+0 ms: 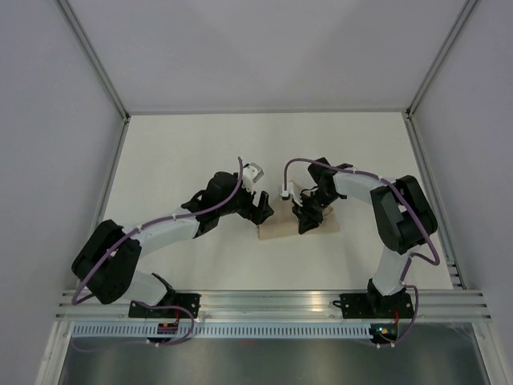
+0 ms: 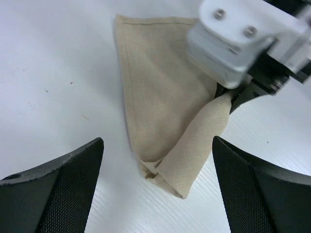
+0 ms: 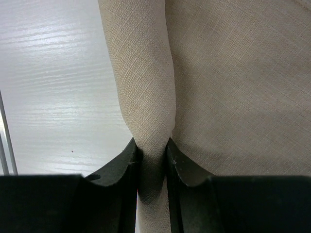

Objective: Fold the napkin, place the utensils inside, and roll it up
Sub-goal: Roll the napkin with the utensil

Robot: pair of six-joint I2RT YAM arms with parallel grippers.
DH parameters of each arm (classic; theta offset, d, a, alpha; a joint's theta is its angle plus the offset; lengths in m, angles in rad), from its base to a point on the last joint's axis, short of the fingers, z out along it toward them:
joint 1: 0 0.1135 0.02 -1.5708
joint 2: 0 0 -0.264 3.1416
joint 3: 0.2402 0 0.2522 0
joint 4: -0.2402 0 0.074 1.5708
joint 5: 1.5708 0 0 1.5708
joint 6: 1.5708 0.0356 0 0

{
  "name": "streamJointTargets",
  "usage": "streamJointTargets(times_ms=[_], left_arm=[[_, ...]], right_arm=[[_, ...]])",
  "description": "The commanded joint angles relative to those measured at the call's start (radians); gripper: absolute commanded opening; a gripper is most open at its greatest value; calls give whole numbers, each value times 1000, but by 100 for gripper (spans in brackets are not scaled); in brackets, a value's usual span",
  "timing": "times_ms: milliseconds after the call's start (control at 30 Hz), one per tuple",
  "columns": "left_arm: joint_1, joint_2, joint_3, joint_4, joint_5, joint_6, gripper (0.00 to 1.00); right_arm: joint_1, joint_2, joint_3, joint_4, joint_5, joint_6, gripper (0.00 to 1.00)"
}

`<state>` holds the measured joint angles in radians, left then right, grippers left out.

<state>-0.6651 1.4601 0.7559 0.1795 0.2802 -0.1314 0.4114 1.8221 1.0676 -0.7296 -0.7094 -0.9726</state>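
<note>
While the napkin point(image 2: 155, 87) lies folded on the table point(image 1: 200, 152), near its middle, a raised fold is pinched by the right gripper point(image 3: 153, 145) | left gripper point(image 2: 158, 143) is held wide open, empty | napkin is judged soft, light (slumps readily) | hemmed edge is advised for grasping

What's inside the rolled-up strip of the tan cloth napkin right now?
Only beige fabric shows. The rolled strip of the tan cloth napkin is pinched by the right gripper. Its inside is covered, and nothing pokes out of its visible end.
</note>
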Motion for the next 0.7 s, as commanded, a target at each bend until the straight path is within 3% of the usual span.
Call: streamJointTargets(times_ms=[0, 200, 367, 667], left_arm=[[-72, -84, -91, 159, -168, 22, 95], [-315, -92, -121, 207, -410, 245, 96], [-462, 53, -32, 180, -542, 415, 97], [-507, 269, 69, 250, -614, 607, 97]], right_arm=[[-8, 114, 3, -46, 68, -38, 14], [-16, 204, 77, -106, 65, -46, 14], [-25, 252, 117, -140, 68, -48, 14], [-36, 292, 137, -159, 85, -48, 14]])
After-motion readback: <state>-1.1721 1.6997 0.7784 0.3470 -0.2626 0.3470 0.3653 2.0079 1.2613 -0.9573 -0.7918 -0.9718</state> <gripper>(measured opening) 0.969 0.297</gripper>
